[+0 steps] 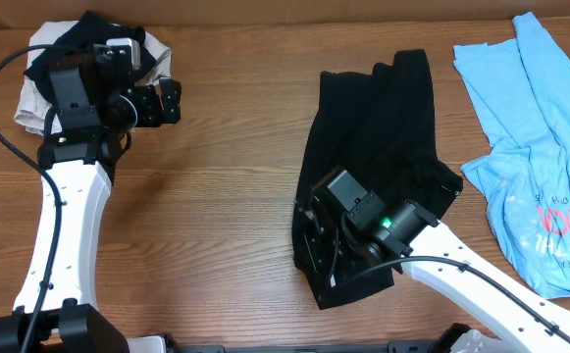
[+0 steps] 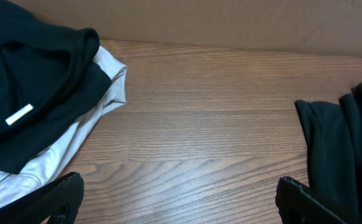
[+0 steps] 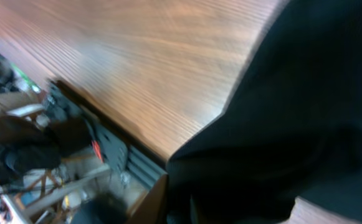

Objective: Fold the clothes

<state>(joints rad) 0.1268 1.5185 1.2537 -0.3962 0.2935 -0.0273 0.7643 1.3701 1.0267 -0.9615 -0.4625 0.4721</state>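
Roughly, seen from overhead:
Table (image 1: 226, 196): brown wood grain, carrying all the cloth.
Black garment (image 1: 383, 127): the biggest piece, just past centre toward 3 o'clock. It lies in long loose folds running from 1 o'clock down to 5 o'clock.
Light-blue tee (image 1: 520, 196): at the 3 o'clock edge, rumpled, red print on its lower part, just beside the black garment. Whether the two touch is not clear.
Pile (image 1: 39, 69): at 10 o'clock, dark cloth (image 2: 31, 81) heaped on white cloth (image 2: 100, 106).
Right end effector (image 1: 316, 247): at 6 o'clock, raised over the near end of the black garment. Its wrist view is blurred and about half filled with black cloth; the fingers are nearly closed.
Left end effector (image 1: 174, 101): at 10 o'clock beside the pile, pointing toward 3 o'clock. Its fingers (image 2: 59, 196) are spread wide with only bare table between them.
White tag (image 2: 19, 115): a small strip on the dark cloth of the pile.
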